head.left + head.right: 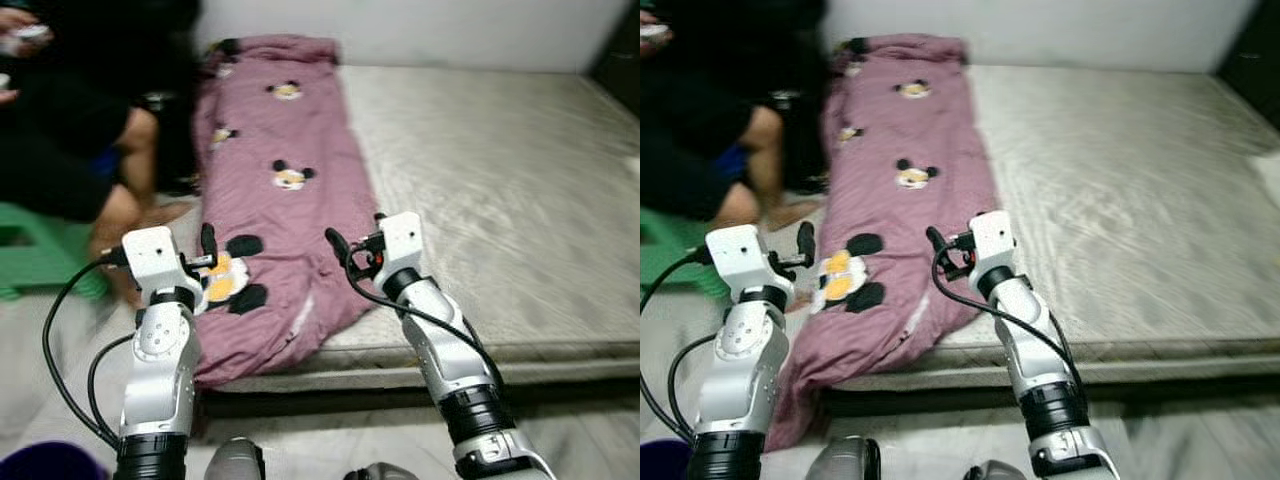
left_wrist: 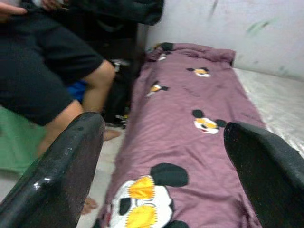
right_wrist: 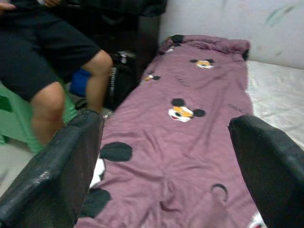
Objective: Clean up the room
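A mauve blanket [image 1: 290, 150] printed with cartoon mouse faces lies lengthwise along the left side of the grey mattress [image 1: 500, 180]. Its near end hangs over the mattress's front left corner toward the floor. My left gripper [image 1: 207, 243] hovers over the blanket's near end beside a large mouse print [image 1: 232, 277]. In the left wrist view its fingers [image 2: 71, 161] stand wide apart, open and empty. My right gripper [image 1: 338, 245] is held over the blanket's right edge, also open, with only the blanket [image 3: 180, 142] showing between its fingers [image 3: 61, 166].
A person [image 1: 70, 120] in dark clothes sits on a green stool [image 1: 40, 250] at the left, legs close to the blanket's edge. A purple bin [image 1: 50, 462] stands by my left foot. A white wall runs behind the bed, and dark furniture [image 1: 622, 50] stands at the far right.
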Robot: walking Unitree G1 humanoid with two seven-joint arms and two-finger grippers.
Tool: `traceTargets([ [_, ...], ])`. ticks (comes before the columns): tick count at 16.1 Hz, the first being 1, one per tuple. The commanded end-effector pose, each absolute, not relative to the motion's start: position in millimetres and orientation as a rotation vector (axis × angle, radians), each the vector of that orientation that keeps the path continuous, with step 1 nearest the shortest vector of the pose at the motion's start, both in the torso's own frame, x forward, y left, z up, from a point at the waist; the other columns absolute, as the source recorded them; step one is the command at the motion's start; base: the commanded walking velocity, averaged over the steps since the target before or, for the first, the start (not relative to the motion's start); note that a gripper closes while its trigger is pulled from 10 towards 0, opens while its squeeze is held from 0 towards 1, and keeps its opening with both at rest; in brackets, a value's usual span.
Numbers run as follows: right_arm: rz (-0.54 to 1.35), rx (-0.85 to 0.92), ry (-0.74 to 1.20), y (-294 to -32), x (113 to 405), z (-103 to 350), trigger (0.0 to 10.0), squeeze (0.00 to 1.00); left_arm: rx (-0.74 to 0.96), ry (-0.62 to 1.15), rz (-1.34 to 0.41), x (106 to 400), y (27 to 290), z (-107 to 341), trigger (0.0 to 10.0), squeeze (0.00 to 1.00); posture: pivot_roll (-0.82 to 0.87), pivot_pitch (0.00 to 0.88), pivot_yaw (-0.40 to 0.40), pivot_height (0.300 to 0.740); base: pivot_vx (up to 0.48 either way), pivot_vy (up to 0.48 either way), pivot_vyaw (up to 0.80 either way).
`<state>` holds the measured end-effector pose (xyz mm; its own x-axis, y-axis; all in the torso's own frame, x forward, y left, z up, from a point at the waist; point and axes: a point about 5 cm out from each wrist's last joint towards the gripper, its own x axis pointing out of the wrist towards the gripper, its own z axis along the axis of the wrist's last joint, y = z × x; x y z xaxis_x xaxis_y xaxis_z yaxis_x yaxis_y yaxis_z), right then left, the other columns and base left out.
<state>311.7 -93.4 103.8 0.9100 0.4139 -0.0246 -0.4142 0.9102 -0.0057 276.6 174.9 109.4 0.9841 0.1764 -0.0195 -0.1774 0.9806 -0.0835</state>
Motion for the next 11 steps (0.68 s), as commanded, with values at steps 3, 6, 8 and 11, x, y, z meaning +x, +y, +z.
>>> traceTargets([
  [3,0.395,-0.014,-0.002,-96.8,316.9,113.9,10.0,0.0,-0.074,-0.002,0.142,281.0,167.4,117.7,10.0,0.0,-0.04,0.0,-0.046,0.74,0.0,0.0,0.0],
  [6,0.391,0.004,-0.002,-96.6,316.5,116.4,10.0,0.0,-0.065,0.006,0.154,275.1,170.2,116.2,10.0,0.0,-0.04,0.0,-0.057,0.74,0.0,0.0,0.0],
  [8,0.392,0.012,0.018,-97.3,313.2,112.1,10.0,0.0,-0.074,0.028,0.172,268.8,175.1,110.2,10.0,0.0,-0.03,0.0,-0.056,0.74,0.0,0.0,0.0],
  [11,0.391,0.022,0.024,-97.4,311.0,110.8,10.0,0.0,-0.087,0.046,0.163,265.2,176.5,108.0,10.0,0.0,-0.03,0.0,-0.051,0.74,0.0,0.0,0.0],
])
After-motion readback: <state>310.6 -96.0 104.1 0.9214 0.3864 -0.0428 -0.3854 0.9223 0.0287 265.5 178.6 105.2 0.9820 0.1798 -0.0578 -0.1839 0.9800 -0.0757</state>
